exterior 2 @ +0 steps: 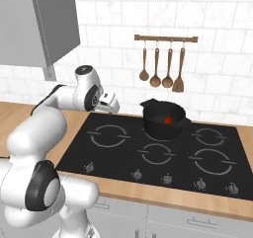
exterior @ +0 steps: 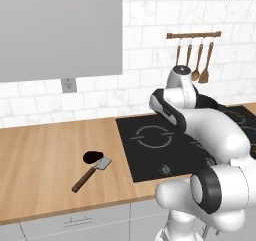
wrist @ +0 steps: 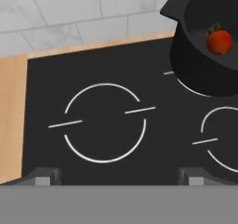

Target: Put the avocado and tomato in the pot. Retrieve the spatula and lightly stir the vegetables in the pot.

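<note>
claw (wrist: 118,179) spread, empty, above hob | tomato (wrist: 219,41) in pot (wrist: 204,56) to its right | avocado (exterior: 92,156) left, touching spatula (exterior: 91,174) blade: descend straight, avoid nudging blade

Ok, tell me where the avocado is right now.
In the left base view the avocado lies on the wooden counter, left of the cooktop, touching the spatula blade.

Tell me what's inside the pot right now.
The tomato lies inside the pot. The near wall hides part of the pot's floor. The avocado lies on the counter, touching the spatula.
</note>
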Tool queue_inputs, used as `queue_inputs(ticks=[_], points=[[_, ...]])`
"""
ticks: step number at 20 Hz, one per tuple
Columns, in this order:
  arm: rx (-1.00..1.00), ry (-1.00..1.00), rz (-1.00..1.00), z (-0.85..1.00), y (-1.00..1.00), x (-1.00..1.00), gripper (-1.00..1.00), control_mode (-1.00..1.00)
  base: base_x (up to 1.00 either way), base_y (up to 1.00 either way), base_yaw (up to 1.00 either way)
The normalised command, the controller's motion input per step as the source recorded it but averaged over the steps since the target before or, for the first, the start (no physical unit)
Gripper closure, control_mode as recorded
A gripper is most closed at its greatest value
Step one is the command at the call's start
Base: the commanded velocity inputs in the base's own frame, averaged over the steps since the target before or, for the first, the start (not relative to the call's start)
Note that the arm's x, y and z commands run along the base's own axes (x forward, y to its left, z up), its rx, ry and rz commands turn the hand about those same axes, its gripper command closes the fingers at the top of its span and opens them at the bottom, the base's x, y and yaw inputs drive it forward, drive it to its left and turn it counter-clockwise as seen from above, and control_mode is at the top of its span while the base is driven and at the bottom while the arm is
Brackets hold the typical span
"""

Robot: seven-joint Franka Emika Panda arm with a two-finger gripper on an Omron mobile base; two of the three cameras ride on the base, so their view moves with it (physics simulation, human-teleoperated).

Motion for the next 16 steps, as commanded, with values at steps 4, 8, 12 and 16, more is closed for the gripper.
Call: queue_inputs(ticks=[4, 8, 12, 16], points=[[0.0, 0.03, 0.0, 0.0, 0.0, 0.37, -1.0, -1.0, 0.19, 0.0, 0.0], [0.0, 0.01, 0.07, -0.19, 0.62, -0.07, -1.0, -1.0, 0.0, 0.0, 0.0], [-0.01, 0.0, 0.17, -0.18, 1.0, -0.62, -1.0, -1.0, 0.0, 0.0, 0.0], [0.0, 0.0, 0.16, -0.12, 0.99, -0.6, -1.0, -1.0, 0.0, 0.0, 0.0]])
